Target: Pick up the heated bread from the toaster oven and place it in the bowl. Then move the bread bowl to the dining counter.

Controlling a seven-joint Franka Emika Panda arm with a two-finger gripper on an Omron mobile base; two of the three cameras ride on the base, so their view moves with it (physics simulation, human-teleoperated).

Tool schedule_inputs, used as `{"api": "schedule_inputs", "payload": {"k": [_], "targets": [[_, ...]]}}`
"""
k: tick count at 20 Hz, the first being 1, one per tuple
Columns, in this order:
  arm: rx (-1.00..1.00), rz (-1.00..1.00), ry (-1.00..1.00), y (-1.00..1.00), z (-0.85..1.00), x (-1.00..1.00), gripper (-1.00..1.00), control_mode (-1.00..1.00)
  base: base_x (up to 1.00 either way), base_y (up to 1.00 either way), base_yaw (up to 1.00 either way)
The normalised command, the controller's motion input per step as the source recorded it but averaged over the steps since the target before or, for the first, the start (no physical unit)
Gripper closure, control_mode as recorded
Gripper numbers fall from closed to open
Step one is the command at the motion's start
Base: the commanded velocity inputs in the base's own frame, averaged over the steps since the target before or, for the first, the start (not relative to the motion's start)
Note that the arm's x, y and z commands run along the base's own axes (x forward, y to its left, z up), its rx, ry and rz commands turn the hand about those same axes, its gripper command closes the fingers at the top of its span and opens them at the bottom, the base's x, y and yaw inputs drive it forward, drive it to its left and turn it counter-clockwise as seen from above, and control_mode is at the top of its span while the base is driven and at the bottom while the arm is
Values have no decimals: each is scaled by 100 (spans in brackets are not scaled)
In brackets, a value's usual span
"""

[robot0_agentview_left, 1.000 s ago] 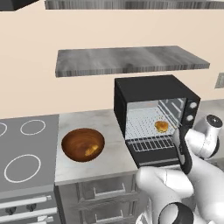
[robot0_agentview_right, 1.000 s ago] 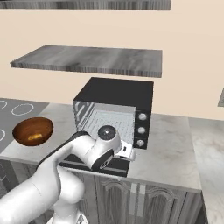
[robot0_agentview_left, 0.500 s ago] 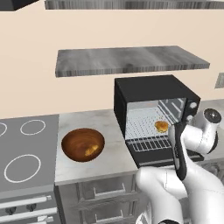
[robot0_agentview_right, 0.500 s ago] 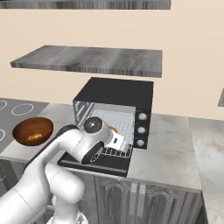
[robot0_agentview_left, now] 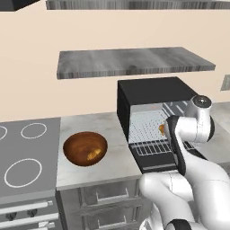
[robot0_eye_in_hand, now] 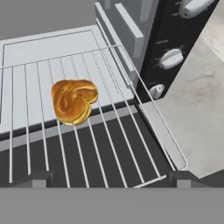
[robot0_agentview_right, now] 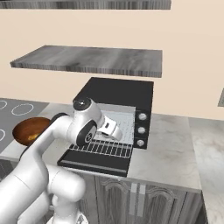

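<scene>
Now | claw (robot0_eye_in_hand: 109, 178) spread open, empty | heated bread (robot0_eye_in_hand: 73, 100) on wire rack (robot0_eye_in_hand: 113, 144), ahead of fingertips, left of centre

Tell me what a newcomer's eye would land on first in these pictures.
First, the golden bread lying on the wire rack inside the open toaster oven, with the gripper open just in front of it. Next, the white arm reaching over the dropped oven door. Then the glossy brown bowl on the worktop left of the oven, beside the stove.
</scene>
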Motion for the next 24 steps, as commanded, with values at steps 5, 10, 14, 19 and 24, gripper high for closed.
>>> {"api": "schedule_inputs", "payload": {"k": [5, 10, 14, 19, 24], "targets": [[0, 0, 0, 0, 0, 0, -100, -100, 0, 0, 0], [0, 0, 0, 0, 0, 0, -100, -100, 0, 0, 0], [0, 0, 0, 1, 0, 5, -100, -100, 0, 0, 0], [-3, 2, 4, 35, 0, 21, -100, -100, 0, 0, 0], [-4, 1, 1, 27, 0, 25, -100, -100, 0, 0, 0]]}}
